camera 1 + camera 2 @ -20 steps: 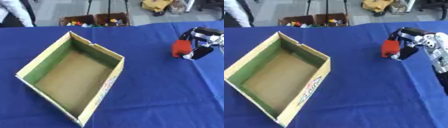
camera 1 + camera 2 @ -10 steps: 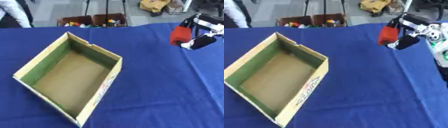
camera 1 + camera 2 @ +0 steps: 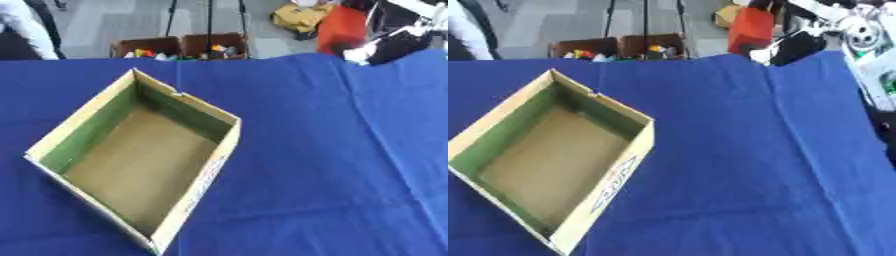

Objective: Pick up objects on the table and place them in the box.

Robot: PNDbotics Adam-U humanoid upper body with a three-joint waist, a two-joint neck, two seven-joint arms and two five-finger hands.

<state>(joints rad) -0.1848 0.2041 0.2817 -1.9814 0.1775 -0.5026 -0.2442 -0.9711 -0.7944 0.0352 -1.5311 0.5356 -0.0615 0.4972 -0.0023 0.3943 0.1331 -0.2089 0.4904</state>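
Observation:
An open cardboard box [image 3: 203, 186] with a green inner wall lies askew on the blue tablecloth, left of centre, with nothing inside. My right hand [image 3: 802, 40] is raised high at the upper right, above the table's far edge, fingers curled round a red block [image 3: 752, 29]. The same red block [image 3: 341, 27] shows in the left eye view at the top right. My right forearm [image 3: 877, 75] runs down the right edge. My left hand shows in neither view.
The blue cloth [image 3: 332, 165] covers the whole table and is creased on the right. Beyond the far edge stand two brown crates [image 3: 184, 46] of small coloured items, tripod legs [image 3: 208, 20] and a yellow bag [image 3: 297, 17] on the floor.
My right hand has lifted the red block up and away from the table surface, rising and moving slightly to the left. The box has stayed put.

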